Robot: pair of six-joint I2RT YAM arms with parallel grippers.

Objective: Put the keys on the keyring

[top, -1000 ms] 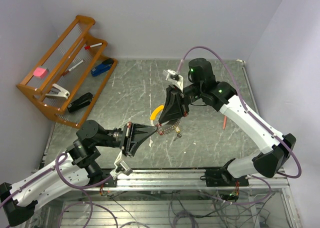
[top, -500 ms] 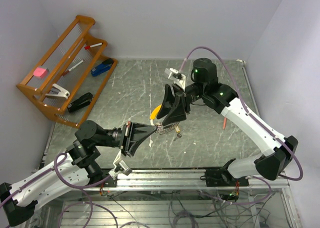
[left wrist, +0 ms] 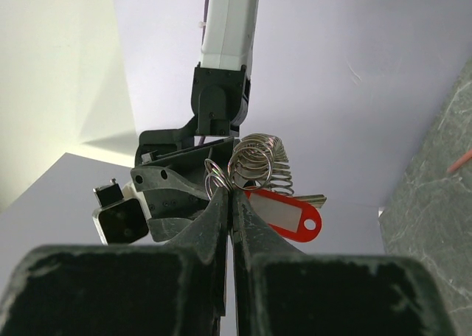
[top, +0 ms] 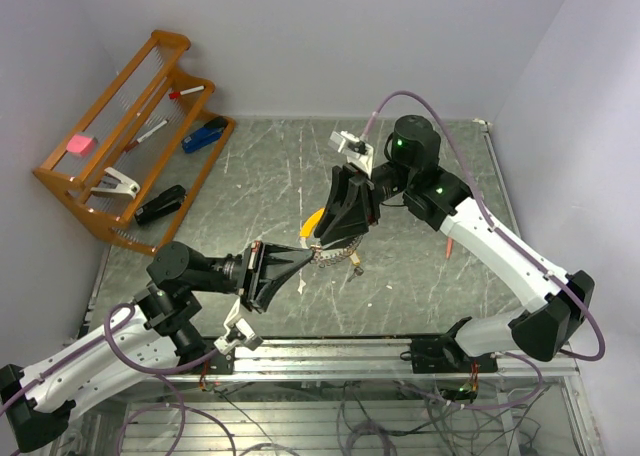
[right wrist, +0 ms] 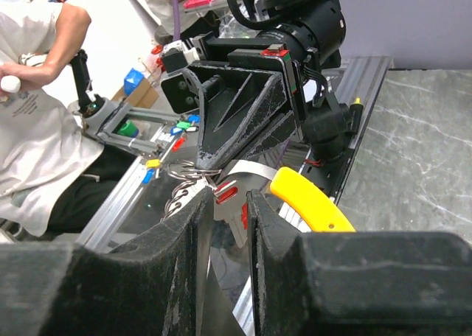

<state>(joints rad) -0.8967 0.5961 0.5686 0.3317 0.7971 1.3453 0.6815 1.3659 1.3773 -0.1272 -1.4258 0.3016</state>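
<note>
The grey marbled counter (top: 250, 166) carries a wooden rack (top: 55, 181) at its far left. The left arm (top: 110, 351) reaches in from the near left and the right arm (top: 500, 246) from the near right, and the two meet over the middle of the counter. The left claw (left wrist: 231, 196) is pressed together on a loop of the keyring (left wrist: 258, 163), a silvery coil held in the air between the two claws. The right claw (right wrist: 230, 203) points across at the coil from the far side with its fingers a little apart. A small red piece shows in the gap without filling it. The curved yellow tag (right wrist: 310, 200) sits just beside the right claw's outer finger. The red key (left wrist: 284, 214) tag hangs against the coil, with a silvery tip showing behind it. A small yellowish piece (top: 355, 267) dangles under the coil, too small to make out. A thin red stick (top: 450, 246) lies on the counter, well apart to the right.
</note>
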